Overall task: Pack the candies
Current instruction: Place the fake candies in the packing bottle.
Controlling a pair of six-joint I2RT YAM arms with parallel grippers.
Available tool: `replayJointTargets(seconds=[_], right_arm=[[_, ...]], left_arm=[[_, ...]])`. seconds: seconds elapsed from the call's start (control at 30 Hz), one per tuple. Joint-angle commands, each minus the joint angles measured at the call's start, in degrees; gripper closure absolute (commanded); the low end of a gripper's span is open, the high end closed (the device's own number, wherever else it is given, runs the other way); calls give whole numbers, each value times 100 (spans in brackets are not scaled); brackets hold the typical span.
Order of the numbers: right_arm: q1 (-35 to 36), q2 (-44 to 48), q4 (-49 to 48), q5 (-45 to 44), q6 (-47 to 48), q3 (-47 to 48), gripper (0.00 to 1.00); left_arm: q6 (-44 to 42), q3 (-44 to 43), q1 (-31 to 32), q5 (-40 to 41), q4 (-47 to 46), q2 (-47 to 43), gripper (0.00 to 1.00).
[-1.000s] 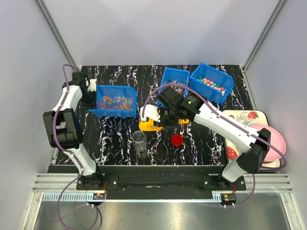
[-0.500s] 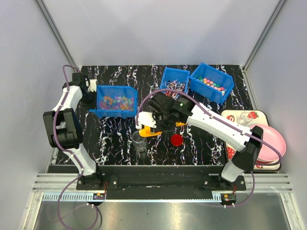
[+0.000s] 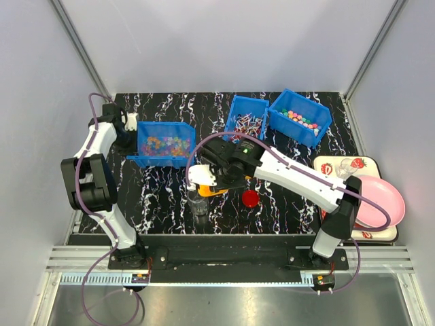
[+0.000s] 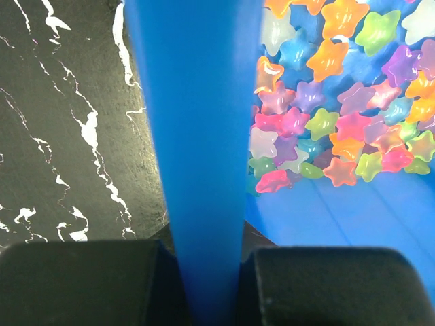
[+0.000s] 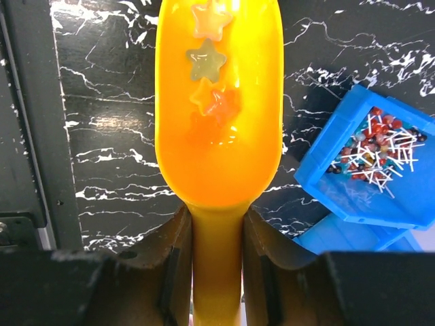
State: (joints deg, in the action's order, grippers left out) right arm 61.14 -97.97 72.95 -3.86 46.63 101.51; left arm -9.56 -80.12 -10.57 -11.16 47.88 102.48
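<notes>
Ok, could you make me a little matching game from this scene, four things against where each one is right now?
Things:
1. yellow plastic scoop
2. flat round red lid
3. blue plastic bin of star-shaped candies
4. clear plastic cup

Places:
A. wall clamped in the left hand
B. standing on the black marbled table near its front edge
C. held in the right hand, star-shaped candies inside
D. lying flat on the table, right of the cup

Pairs: 1-C, 2-D, 3-A, 4-B.

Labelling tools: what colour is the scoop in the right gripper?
Yellow-orange; the scoop shows best in the right wrist view.
</notes>
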Motion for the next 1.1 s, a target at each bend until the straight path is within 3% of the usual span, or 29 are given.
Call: replayJointTargets(seconds=[0.0,0.9,1.07], right_arm=[[108,-108,193,-335,188,360,100],[381,-284,554,-1135,496,835,100],[354,-213,-51,-1451,593,914,100]], left_arm=[[86,-74,-42,-510,-349,-457,100],[112,-74,-42,-642,-367,-501,100],[95,-83,-42,-668,-358,-527,100]])
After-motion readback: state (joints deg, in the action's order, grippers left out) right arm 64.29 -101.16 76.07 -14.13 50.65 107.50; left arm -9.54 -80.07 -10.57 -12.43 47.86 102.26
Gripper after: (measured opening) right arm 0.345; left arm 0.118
